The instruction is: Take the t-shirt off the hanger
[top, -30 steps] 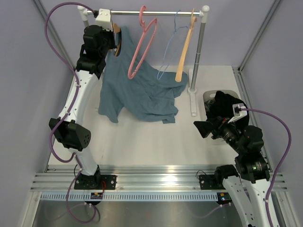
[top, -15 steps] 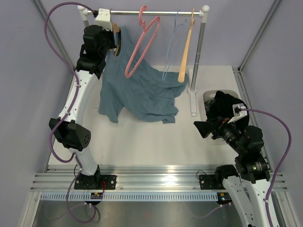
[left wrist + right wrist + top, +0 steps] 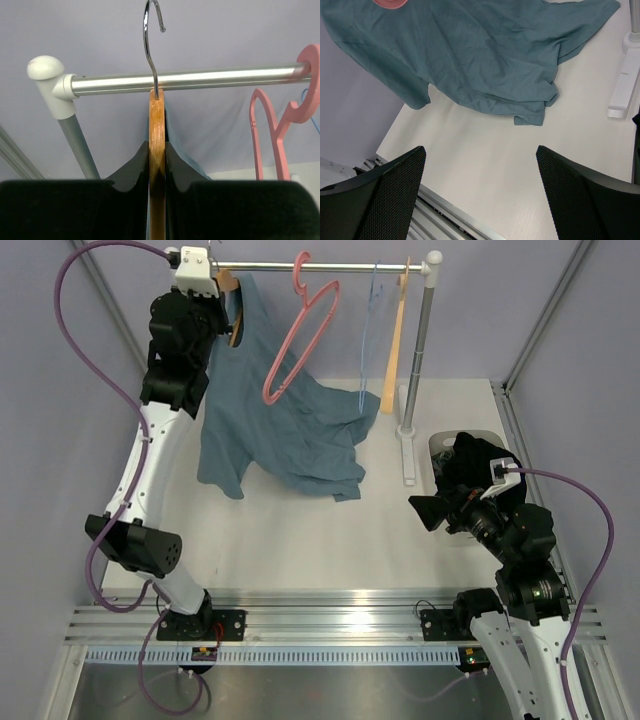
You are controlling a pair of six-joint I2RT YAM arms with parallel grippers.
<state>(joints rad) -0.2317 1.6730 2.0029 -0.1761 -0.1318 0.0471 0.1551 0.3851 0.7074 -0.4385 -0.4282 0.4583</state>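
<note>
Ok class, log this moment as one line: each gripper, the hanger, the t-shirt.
left gripper: shut on hanger | right gripper: open, holding nothing | t-shirt: on hanger, hem trailing on table

A: Where's room near the hanger?
B: Tight. The rail crosses just behind it, post on one side, pink hanger on the other.
A: And lower down?
B: Bare table lies between the t-shirt and the right gripper; the rack base and black heap stand to the right.
</note>
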